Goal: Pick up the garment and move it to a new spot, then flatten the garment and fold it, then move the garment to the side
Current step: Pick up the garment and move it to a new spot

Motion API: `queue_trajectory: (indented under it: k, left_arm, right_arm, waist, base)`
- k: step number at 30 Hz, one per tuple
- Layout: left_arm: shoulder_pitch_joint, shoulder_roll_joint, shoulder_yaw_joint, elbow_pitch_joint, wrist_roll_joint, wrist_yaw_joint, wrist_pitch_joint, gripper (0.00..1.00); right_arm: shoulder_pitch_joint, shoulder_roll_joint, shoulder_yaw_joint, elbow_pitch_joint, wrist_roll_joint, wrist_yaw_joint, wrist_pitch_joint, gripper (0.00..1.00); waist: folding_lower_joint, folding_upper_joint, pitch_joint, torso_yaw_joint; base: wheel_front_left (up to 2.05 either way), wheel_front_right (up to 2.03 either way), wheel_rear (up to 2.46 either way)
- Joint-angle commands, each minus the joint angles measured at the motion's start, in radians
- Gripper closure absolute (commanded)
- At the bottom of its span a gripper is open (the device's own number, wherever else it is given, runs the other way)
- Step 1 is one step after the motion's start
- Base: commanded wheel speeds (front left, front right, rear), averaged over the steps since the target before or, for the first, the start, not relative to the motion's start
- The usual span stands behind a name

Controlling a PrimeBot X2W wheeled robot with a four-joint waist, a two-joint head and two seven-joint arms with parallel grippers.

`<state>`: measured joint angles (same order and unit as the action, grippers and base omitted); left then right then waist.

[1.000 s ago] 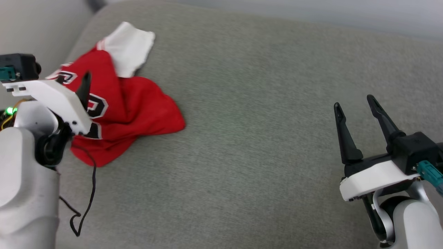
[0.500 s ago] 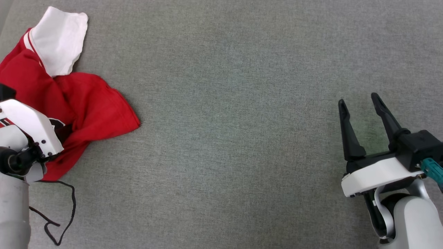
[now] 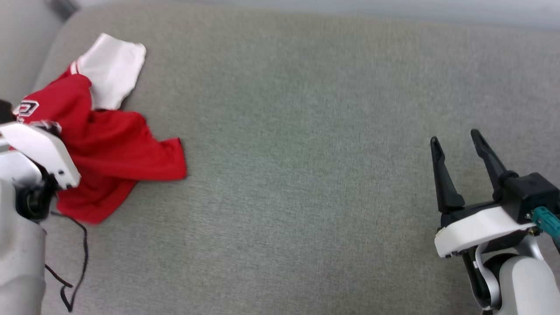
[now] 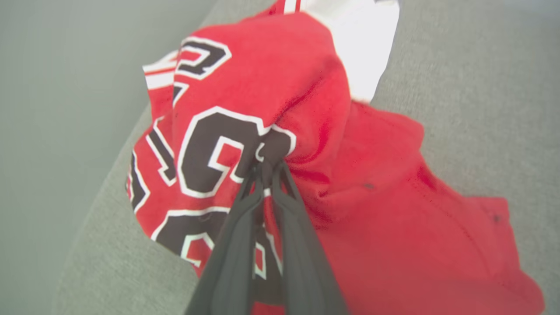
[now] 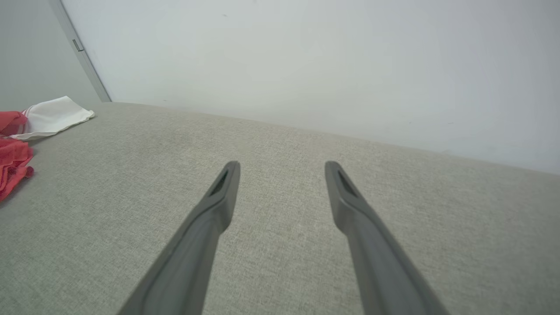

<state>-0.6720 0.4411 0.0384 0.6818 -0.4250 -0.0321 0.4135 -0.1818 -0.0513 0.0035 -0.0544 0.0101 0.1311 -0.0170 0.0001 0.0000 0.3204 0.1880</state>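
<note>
The left gripper [image 4: 267,168] is pinched tight on a fold of the crumpled red garment [image 3: 113,148], which lies bunched at the left end of the grey cushion [image 3: 306,175]. The right gripper [image 3: 455,136] hovers with fingers spread, well apart from it.

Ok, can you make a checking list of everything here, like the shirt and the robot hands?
Surface: grey fabric surface, broad and flat.
Job's things: garment, red with a white sleeve, crumpled at the surface's left end.
Clutter: nothing seen.
Grippers: left gripper shut on the garment, pinching it at a black numeral; right gripper open, holding nothing.
Cables: black cable looping on the surface below the garment.
Surroundings: pale wall behind the surface.
</note>
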Motion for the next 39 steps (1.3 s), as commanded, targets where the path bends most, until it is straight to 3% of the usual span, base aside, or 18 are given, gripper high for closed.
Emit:
queue_trajectory:
  k: [1,7,14,18,31,35,39]
  left_arm:
    - [-0.015,0.006,-0.007,-0.01,0.012,0.001,-0.033,1.0]
    - [-0.062,0.028,-0.043,-0.081,0.098,0.015,-0.263,1.0]
    - [-0.089,-0.004,-0.076,-0.151,0.145,0.028,-0.471,1.0]
    - [-0.093,-0.046,-0.112,-0.189,0.149,0.015,-0.507,1.0]
    - [-0.037,-0.257,-0.262,-0.31,0.109,-0.025,-0.514,1.0]
    - [0.038,-0.312,-0.323,-0.354,0.098,-0.044,-0.522,1.0]
    - [0.133,-0.332,-0.374,-0.382,0.091,-0.05,-0.519,1.0]
  right_arm:
    - [0.011,0.002,-0.003,0.003,0.007,-0.001,-0.003,0.0]
    - [0.053,0.002,-0.015,0.01,0.031,-0.001,0.001,0.0]
    - [0.111,0.002,-0.028,0.006,0.051,-0.001,0.011,0.0]
    - [0.131,0.002,-0.031,-0.001,0.059,-0.001,0.016,0.0]
    - [0.16,0.002,-0.034,-0.025,0.086,-0.001,0.022,0.0]
    - [0.165,0.002,-0.052,-0.027,0.088,-0.001,0.021,0.0]
    - [0.163,0.002,-0.058,-0.028,0.092,-0.001,0.016,0.0]
  waist:
    - [-0.0001,0.0,-0.048,0.014]
    - [-0.0001,0.0,-0.135,0.028]
    - [-0.0001,0.0,-0.222,0.0]
    - [-0.0001,0.0,-0.254,-0.044]
    - [-0.0001,0.0,-0.262,-0.244]
    - [-0.0001,0.0,-0.244,-0.275]
    - [-0.0001,0.0,-0.225,-0.286]
  base:
    - [0.0,0.0,0.0]
    - [0.0,0.0,0.0]
    - [0.0,0.0,0.0]
    - [0.0,0.0,0.0]
    - [0.0,0.0,0.0]
    - [0.0,0.0,0.0]
    - [0.0,0.0,0.0]
